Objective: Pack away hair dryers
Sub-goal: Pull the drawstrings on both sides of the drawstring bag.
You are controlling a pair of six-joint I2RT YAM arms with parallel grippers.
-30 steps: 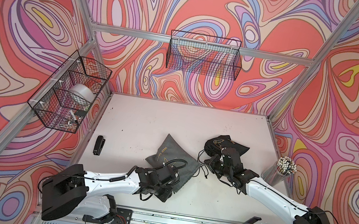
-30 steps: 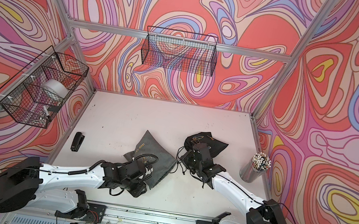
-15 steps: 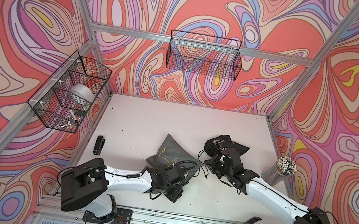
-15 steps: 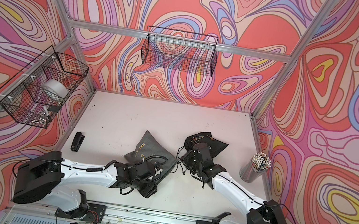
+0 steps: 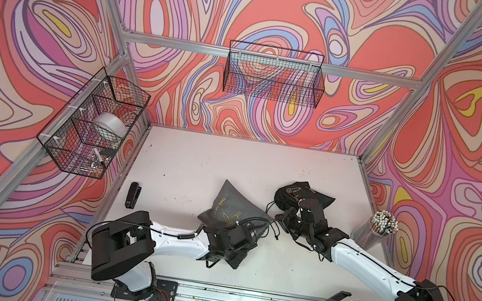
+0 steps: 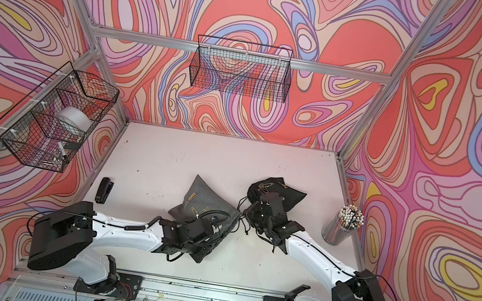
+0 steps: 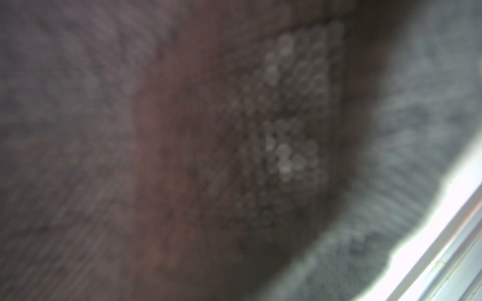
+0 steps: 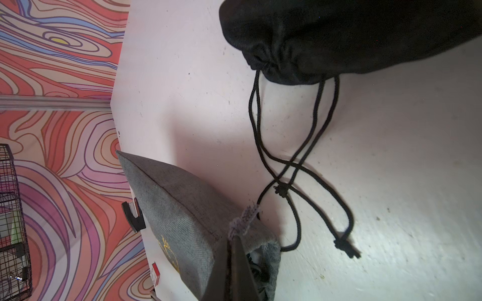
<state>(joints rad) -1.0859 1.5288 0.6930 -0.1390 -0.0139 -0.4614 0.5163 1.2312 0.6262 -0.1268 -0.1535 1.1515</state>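
Note:
No hair dryers show clearly; both are hidden. A grey pouch (image 5: 228, 207) with gold print lies mid-table, and a dark coiled cord (image 8: 254, 263) shows in its mouth. My right gripper (image 8: 234, 235) is shut on the frayed rim of that mouth, seen in both top views (image 5: 277, 218) (image 6: 243, 214). My left gripper (image 5: 246, 238) presses into the pouch's near end, with its fingers hidden by the fabric. The left wrist view is mostly blurred dark cloth with a dotted patch (image 7: 287, 117). A black pouch (image 5: 303, 195), drawn closed, lies behind the right gripper.
The black pouch's drawstrings (image 8: 294, 169) trail across the table beside the grey pouch. A black stapler (image 5: 133, 194) lies at the left edge. A cup of sticks (image 5: 380, 229) stands at the right. Wire baskets hang on the left wall (image 5: 94, 130) and the back wall (image 5: 273, 77).
My left arm has slid to the right along the grey pouch's near end, further toward its mouth. The right arm and the black pouch have not moved.

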